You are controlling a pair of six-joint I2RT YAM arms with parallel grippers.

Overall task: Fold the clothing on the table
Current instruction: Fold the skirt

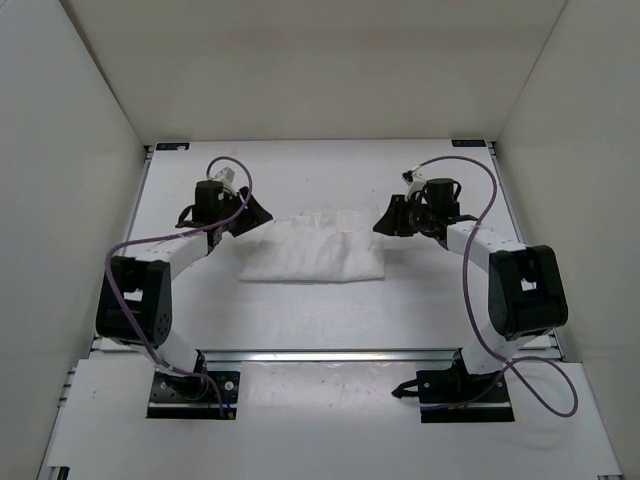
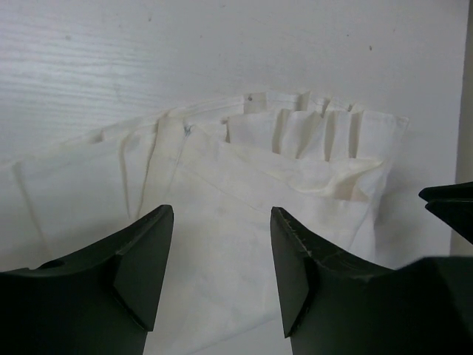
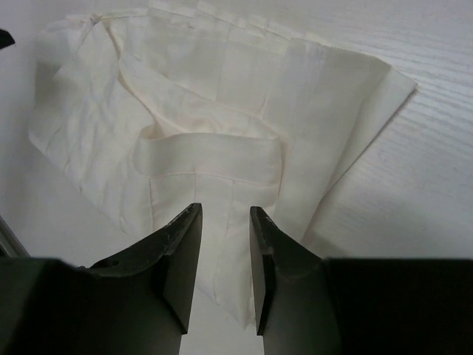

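On the left of the table (image 1: 330, 170), the left gripper (image 1: 250, 216) hangs low just beside the far-left corner of the clothing (image 1: 315, 250). In its wrist view the jaws stand well apart with nothing between them. White fabric lies below the gap, and no edge is pinched.

The clothing sits in the middle of the table, between the two arms and somewhat nearer the far side than the bases. From above it is a compact, roughly rectangular bundle, wider than it is deep. Both wrist views show layers lying one over another, with a gathered, pleated edge along the far side and a flat band of cloth doubled across the top. Judging by that, at least one fold is made and the garment is no longer spread out.

On the right, the right gripper (image 1: 387, 222) hovers just beside the far-right corner of the bundle. Its jaws are also parted, though more narrowly than the left pair, and the fabric shows through the gap unheld.

With both grippers empty, the fold looks close to complete. The near-right edge runs at a slant and the top layers are uneven, so what is left is probably one more fold or some squaring up.
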